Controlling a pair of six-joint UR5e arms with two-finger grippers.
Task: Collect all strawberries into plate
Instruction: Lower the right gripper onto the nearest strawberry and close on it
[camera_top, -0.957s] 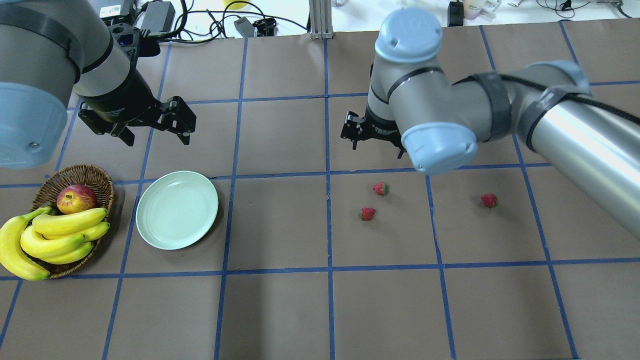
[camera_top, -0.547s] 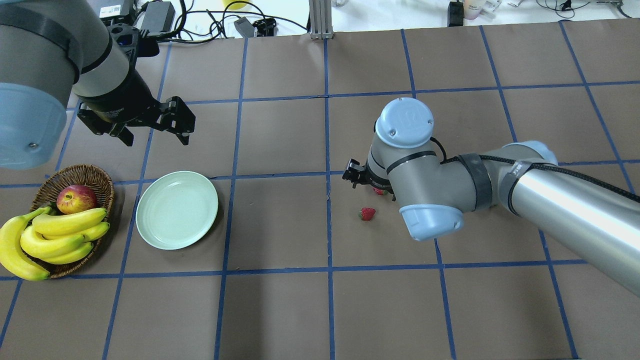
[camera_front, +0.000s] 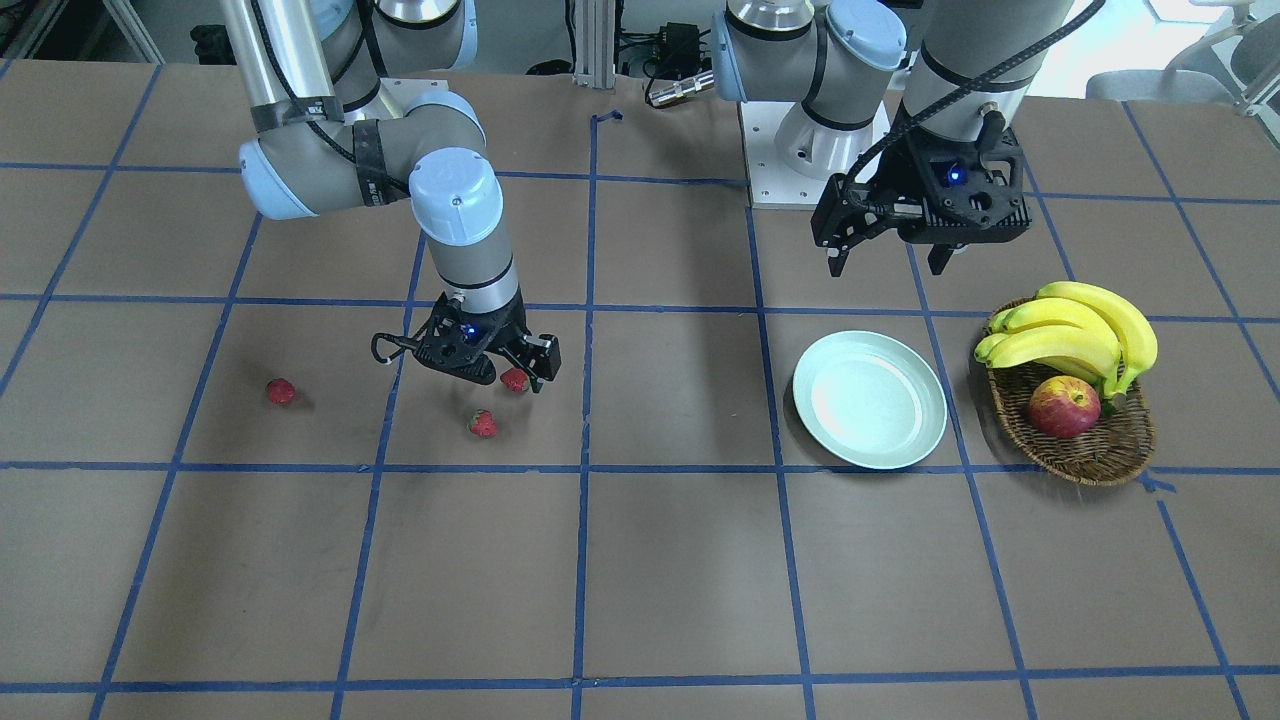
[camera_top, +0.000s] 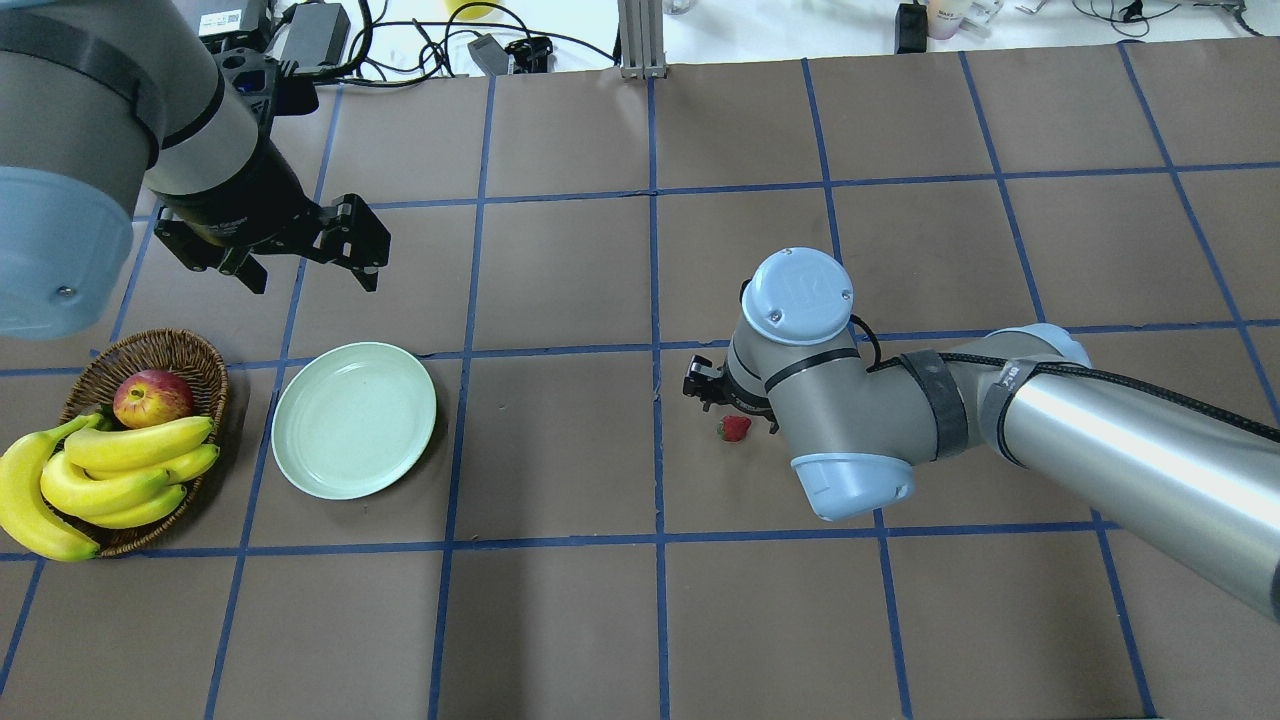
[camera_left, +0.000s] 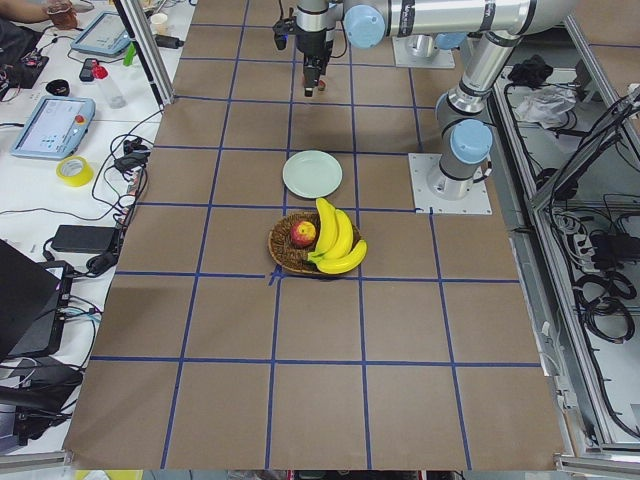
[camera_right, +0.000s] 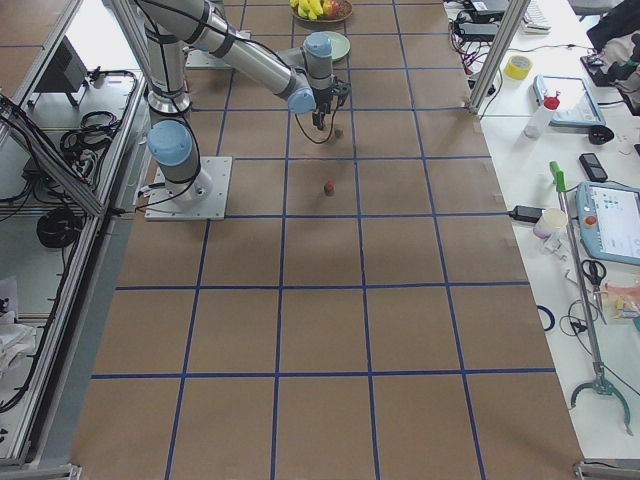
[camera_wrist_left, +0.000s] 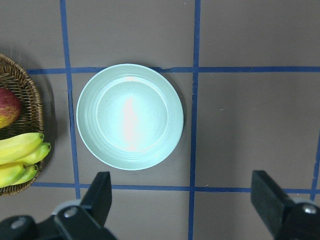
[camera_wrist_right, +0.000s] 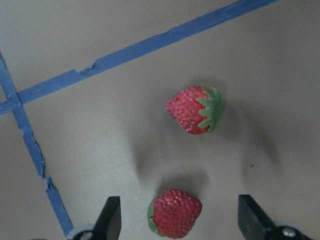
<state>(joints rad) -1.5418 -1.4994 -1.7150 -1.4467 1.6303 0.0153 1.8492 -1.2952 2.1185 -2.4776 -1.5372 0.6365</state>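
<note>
Right gripper, jaws wide and holding nothing, hovers low over your brown, blue-taped counter, straddling one small red strawberry. Overhead, the pale mint round plate lies well apart, near the spread, empty left gripper.

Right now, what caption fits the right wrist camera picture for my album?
Open right hand framing one strawberry, a second strawberry just beyond it.
</note>
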